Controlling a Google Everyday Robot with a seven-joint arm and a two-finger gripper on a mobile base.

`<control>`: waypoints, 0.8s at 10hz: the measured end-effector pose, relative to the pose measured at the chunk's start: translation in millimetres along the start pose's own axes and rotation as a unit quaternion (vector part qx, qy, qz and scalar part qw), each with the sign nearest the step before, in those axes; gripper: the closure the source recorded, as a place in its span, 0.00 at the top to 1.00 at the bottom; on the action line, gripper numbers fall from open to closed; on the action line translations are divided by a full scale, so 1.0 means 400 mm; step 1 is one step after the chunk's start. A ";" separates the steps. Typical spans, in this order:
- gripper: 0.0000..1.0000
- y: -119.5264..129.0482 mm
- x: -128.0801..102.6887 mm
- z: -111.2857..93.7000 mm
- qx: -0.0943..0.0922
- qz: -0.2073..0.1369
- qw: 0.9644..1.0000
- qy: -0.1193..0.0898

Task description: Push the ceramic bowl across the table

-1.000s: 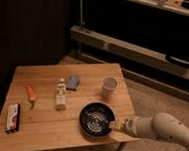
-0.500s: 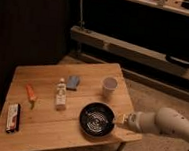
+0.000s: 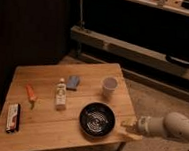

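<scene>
Tool (image 3: 128, 125) just beside ceramic bowl (image 3: 97, 119); at table (image 3: 91, 70) edge.

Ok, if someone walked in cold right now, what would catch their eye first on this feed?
The black ceramic bowl, the largest thing on the light wooden table, sits near its front edge. The claw on the pale arm reaches in from the right of the view, close beside the bowl's rim. A small white cup stands just behind the bowl.

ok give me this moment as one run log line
stage: pre-push | gripper: low beside ceramic bowl, on its right in view | contact: cannot tell | bowl: upright near front right corner of table
</scene>
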 end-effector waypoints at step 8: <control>0.00 0.021 0.043 0.081 -0.017 0.000 1.000 0.024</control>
